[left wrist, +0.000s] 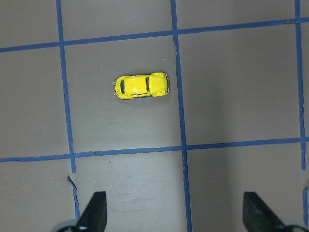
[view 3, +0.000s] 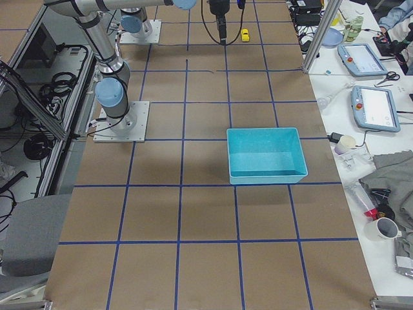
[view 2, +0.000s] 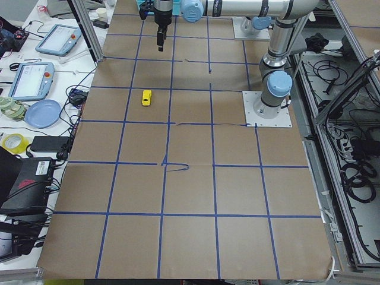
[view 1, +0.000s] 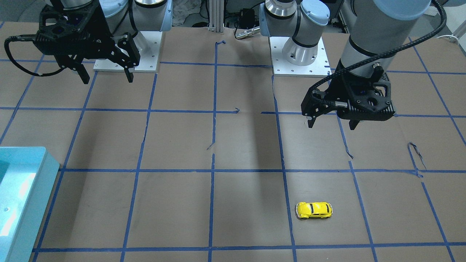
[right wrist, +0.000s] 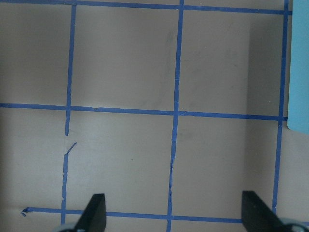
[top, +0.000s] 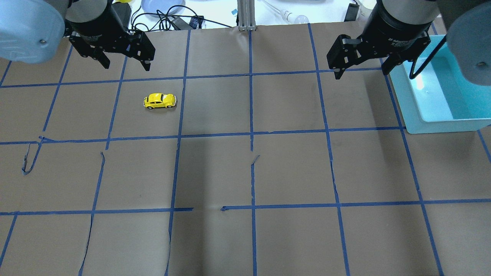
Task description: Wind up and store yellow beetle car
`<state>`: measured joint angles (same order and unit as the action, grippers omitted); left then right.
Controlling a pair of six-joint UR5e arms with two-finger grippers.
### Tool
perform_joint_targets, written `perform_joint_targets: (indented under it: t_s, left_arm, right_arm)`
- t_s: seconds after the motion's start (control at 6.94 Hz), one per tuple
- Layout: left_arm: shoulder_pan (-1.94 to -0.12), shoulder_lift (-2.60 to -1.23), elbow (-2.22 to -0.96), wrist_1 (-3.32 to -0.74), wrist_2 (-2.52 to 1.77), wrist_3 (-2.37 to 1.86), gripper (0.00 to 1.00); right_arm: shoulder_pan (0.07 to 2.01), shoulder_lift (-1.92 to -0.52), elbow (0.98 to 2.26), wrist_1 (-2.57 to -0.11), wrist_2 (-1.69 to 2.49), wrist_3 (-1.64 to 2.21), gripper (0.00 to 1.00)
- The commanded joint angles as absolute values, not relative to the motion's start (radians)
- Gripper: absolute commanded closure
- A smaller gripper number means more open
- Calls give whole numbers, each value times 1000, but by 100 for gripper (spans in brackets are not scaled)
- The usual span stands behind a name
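Note:
The yellow beetle car (top: 160, 101) stands on its wheels on the brown paper, alone in a taped square. It also shows in the front view (view 1: 314, 210), the left side view (view 2: 146, 97), the right side view (view 3: 245, 34) and the left wrist view (left wrist: 141, 85). My left gripper (top: 126, 64) (view 1: 331, 123) hangs open and empty above the table, on the robot's side of the car and clear of it. In the left wrist view its gripper (left wrist: 176, 212) frames bare paper below the car. My right gripper (top: 362, 71) (view 1: 107, 77) (right wrist: 174, 212) is open and empty, far from the car.
A light blue bin (top: 407, 103) (view 1: 43, 174) (view 3: 268, 175) sits at the table's right end beside my right gripper, and its edge shows in the right wrist view (right wrist: 299, 72). Blue tape lines grid the brown paper, torn in places. Cables and tablets lie past the far edge.

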<state>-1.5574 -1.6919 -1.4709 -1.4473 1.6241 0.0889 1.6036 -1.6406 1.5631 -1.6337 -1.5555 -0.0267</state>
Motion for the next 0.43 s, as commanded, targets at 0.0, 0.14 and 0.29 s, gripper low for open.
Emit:
perform_joint_targets:
  t_s: [0.0, 0.14, 0.29]
  left_arm:
    - [-1557, -1689, -1474, -1453, 1624, 89, 0]
    - [-1555, -1690, -1474, -1453, 1623, 89, 0]
    - [-1551, -1690, -1474, -1453, 1621, 89, 0]
  right_arm:
    - [1605, -1641, 1563, -1634, -1555, -25, 0]
    - [1605, -1641, 1563, -1634, -1555, -26, 0]
    - [1603, -1640, 1563, -1634, -1555, -28, 0]
